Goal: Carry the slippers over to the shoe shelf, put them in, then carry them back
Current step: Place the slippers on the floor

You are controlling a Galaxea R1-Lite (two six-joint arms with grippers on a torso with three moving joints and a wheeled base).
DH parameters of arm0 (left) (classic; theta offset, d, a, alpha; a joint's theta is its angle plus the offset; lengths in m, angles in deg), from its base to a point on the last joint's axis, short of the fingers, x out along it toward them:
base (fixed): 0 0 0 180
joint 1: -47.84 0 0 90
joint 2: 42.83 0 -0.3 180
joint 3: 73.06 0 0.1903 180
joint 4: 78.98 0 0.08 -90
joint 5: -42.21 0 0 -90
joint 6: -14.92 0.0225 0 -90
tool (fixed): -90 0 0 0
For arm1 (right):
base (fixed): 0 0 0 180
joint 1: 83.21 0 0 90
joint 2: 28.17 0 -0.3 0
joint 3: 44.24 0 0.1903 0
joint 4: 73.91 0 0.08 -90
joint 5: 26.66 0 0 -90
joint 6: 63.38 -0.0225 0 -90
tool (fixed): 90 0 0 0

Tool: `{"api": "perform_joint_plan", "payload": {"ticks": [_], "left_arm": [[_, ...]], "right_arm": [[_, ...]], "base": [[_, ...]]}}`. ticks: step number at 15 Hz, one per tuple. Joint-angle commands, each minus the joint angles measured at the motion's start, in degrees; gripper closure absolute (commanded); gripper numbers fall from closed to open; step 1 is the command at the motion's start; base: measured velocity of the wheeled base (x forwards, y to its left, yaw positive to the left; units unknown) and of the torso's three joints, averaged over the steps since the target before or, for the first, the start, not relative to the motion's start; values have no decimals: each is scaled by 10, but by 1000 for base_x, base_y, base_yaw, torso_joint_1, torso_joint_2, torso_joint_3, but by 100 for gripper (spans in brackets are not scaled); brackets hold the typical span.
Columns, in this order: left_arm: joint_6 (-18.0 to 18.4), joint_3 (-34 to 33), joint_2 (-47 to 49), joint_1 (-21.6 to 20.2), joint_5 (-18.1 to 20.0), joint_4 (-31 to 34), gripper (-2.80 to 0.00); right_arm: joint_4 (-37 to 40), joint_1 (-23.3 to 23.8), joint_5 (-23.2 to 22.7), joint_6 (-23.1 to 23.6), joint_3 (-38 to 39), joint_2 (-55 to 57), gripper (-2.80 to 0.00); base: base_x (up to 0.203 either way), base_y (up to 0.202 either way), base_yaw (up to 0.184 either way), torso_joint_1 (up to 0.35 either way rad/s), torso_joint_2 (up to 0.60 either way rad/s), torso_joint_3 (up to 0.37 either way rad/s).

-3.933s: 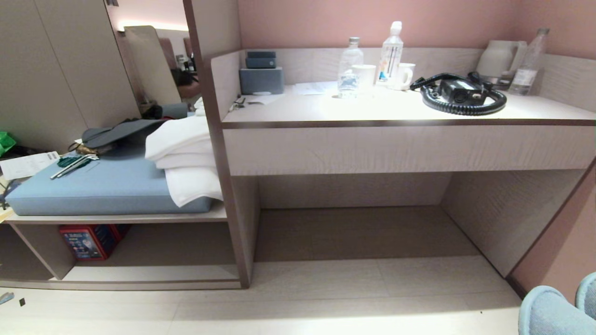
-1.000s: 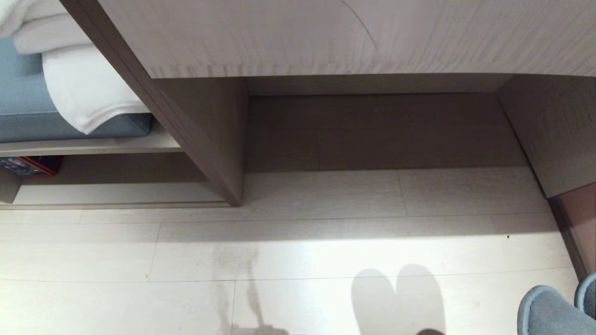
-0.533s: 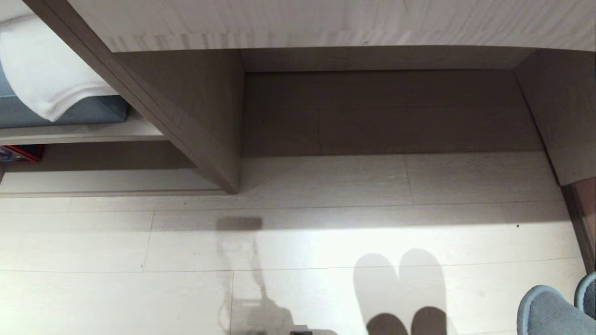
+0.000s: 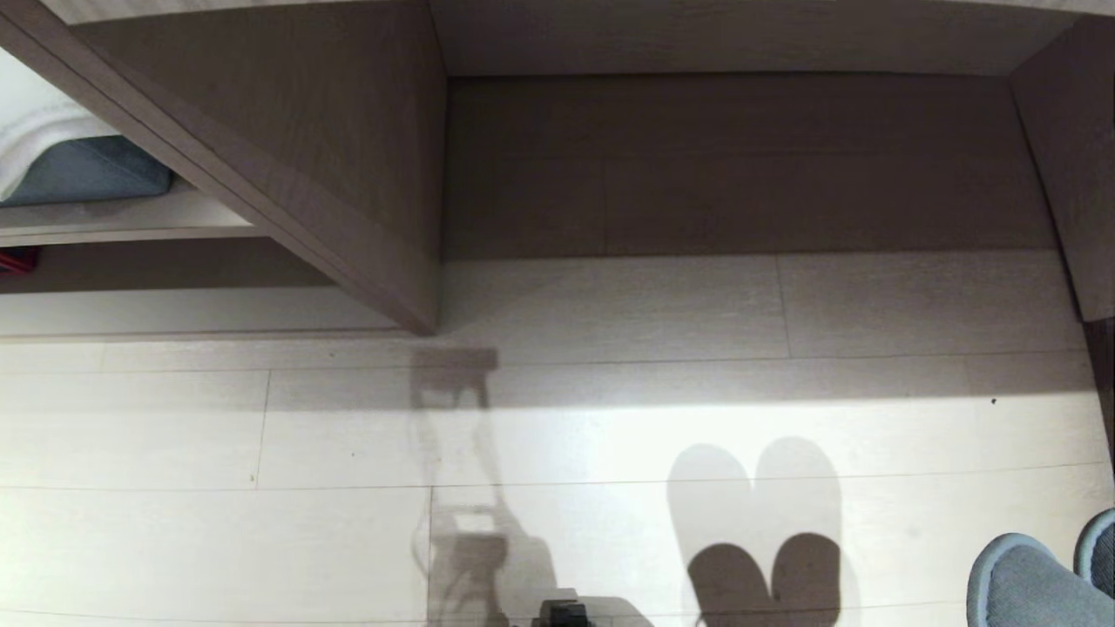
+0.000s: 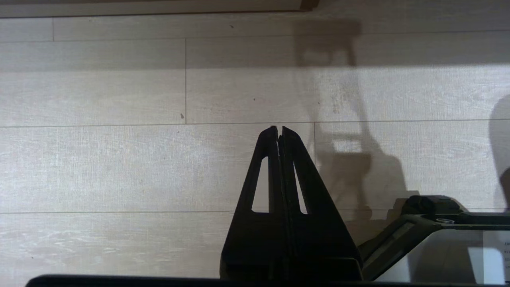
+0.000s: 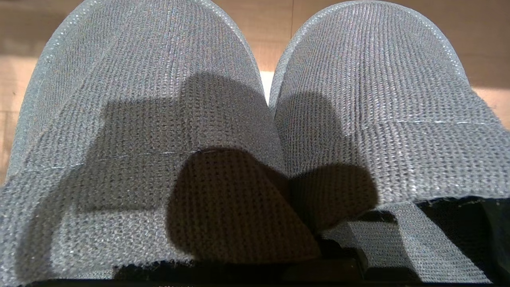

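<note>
Here the right claw, hidden behind the slippers [image 6: 255, 131], grips the pair, toes pointing ahead over the floor [image 4: 261, 435]. The left claw [image 5: 279, 129] hangs closed and empty. The shoe shelf [image 4: 157, 305] lies far ahead-left, likely nearer the left arm.

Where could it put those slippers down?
The shoe shelf's pale base board is bare beside a red box. The floor before it is bare too. The slippers hang in the right gripper.

No legible text or labels anywhere.
</note>
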Motion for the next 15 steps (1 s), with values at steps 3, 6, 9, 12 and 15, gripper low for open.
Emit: {"api": "perform_joint_plan", "payload": {"ticks": [3, 6, 9, 12, 15], "left_arm": [[0, 0, 0, -1, 0, 0, 0], [0, 0, 0, 0, 0, 0, 0], [0, 0, 0, -1, 0, 0, 0], [0, 0, 0, -1, 0, 0, 0], [0, 0, 0, -1, 0, 0, 0]], "right_arm": [[-1, 0, 0, 0, 0, -1, 0], [-1, 0, 0, 0, 0, -1, 0], [0, 0, 0, 0, 1, -1, 0], [0, 0, 0, 0, 1, -1, 0], [0, 0, 0, 0, 0, -1, 0]], "base": [[0, 0, 0, 3, 2, -200], [0, 0, 0, 0, 3, -200], [0, 0, 0, 2, 4, -197], [0, 0, 0, -1, 4, -200], [0, 0, 0, 4, 4, -199]]}}
